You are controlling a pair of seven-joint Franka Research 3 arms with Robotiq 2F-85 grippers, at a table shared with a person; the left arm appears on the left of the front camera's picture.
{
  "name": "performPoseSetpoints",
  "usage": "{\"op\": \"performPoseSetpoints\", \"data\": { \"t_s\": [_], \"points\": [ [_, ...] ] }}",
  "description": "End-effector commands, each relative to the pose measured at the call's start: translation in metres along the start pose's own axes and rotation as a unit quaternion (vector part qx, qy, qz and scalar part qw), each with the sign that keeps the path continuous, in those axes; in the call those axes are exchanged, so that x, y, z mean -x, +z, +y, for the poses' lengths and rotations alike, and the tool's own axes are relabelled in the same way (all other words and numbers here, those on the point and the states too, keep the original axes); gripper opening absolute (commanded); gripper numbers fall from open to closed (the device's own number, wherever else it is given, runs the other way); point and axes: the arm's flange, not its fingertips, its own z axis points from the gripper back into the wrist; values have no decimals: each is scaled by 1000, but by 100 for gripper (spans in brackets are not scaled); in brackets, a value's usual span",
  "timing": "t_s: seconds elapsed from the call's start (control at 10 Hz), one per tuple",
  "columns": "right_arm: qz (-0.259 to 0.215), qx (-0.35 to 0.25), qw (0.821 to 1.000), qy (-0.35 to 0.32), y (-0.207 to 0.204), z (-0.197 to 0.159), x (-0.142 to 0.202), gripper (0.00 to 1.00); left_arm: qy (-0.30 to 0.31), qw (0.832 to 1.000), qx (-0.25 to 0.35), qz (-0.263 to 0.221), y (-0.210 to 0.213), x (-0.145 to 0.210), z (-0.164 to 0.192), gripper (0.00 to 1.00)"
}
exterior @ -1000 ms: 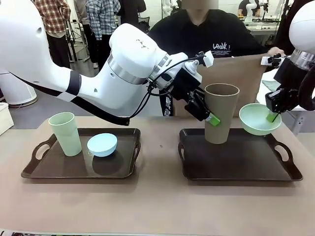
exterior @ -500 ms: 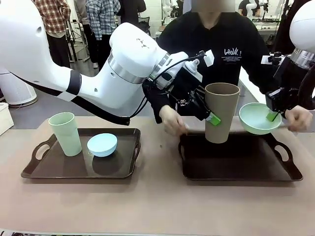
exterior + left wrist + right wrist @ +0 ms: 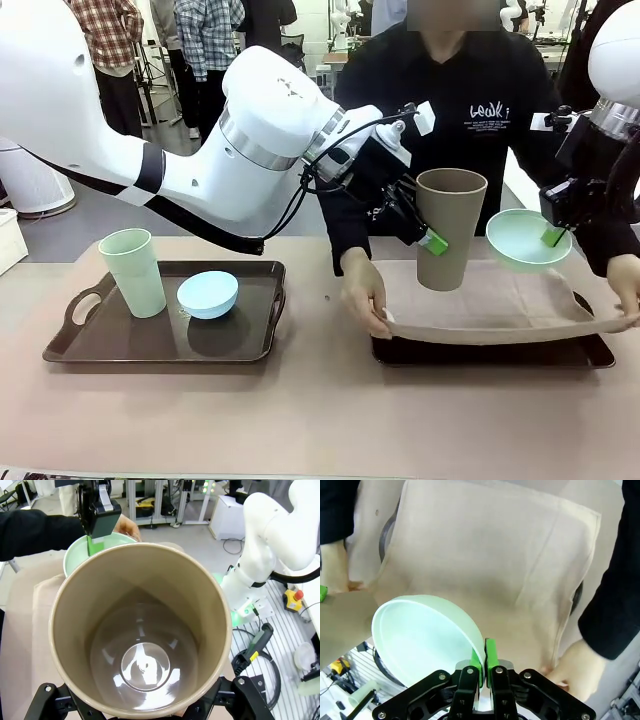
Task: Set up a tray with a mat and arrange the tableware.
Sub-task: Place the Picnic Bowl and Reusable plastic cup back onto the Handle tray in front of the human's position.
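My left gripper (image 3: 428,238) is shut on the taupe-brown cup (image 3: 447,229), holding it upright in the air over the right tray (image 3: 480,350); its wrist view looks down into the cup (image 3: 142,635). The mint green bowl (image 3: 527,240) hangs tilted at the right, its rim pinched by my shut right gripper (image 3: 553,236), also (image 3: 484,661) on the bowl (image 3: 427,632). Under both, a person's hands (image 3: 368,295) spread a beige mat (image 3: 480,305) over the right tray. On the left tray (image 3: 160,335) stand the pale green cup (image 3: 133,271) and the light blue bowl (image 3: 208,293).
The person in black leans over the far edge of the table, with arms on both sides of the right tray. The table's front strip lies bare. Other people stand in the far left background.
The person has brought the mat down from an upright hold and now spreads it over the right tray. Both grippers stay still with their cup and bowl.
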Motion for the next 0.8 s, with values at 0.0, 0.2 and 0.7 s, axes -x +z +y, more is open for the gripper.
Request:
{"op": "performPoseSetpoints", "data": {
  "t_s": [0.0,0.2,0.7],
  "points": [
    [-1,1,1000,0,2,1,-1,0,-6,1000,-2,-3,3,-1,-3,0],
    [-1,1,1000,0,2,1,-1,0,-6,1000,-2,-3,3,-1,-3,0],
    [-1,1,1000,0,2,1,-1,0,-6,1000,-2,-3,3,-1,-3,0]
  ]
}}
